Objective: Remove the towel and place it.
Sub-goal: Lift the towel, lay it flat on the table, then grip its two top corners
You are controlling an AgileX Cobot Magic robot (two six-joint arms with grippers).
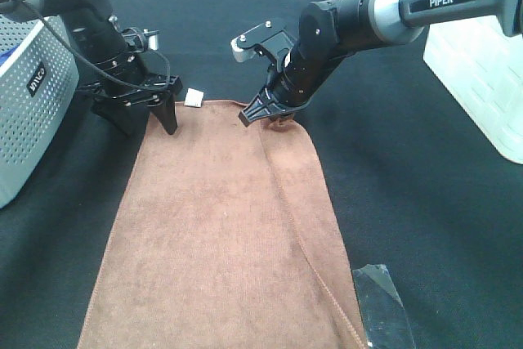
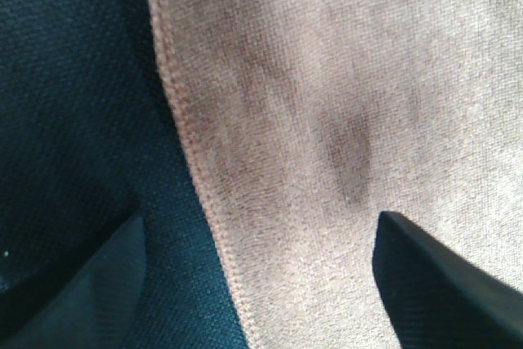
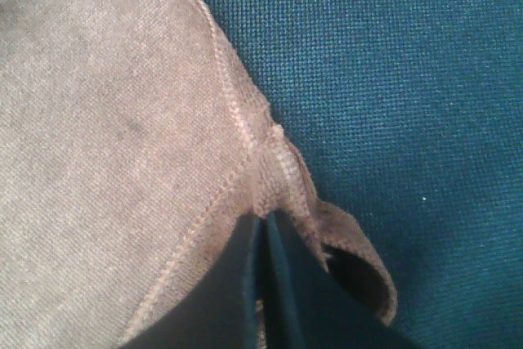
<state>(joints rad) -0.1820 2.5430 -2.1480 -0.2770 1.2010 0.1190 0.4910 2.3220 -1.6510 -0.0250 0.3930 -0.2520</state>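
Observation:
The brown towel [image 1: 221, 226] lies flat on the black table and runs from mid-table to the near edge. Its small white tag [image 1: 194, 97] sticks out of the far short edge. My left gripper [image 1: 147, 123] is open over the towel's far left corner. In the left wrist view the hemmed side edge of the towel [image 2: 327, 120] passes between the two spread fingers [image 2: 433, 275]. My right gripper [image 1: 255, 114] is shut on the far right corner. In the right wrist view the closed fingertips [image 3: 265, 284] pinch the bunched hem of the towel [image 3: 286, 169].
A grey perforated box [image 1: 33, 96] stands at the left edge beside the left arm. A white basket [image 1: 482, 63] stands at the far right. A clear plastic piece [image 1: 380, 300] lies by the towel's near right side. The black table [image 1: 425, 202] surrounds the towel.

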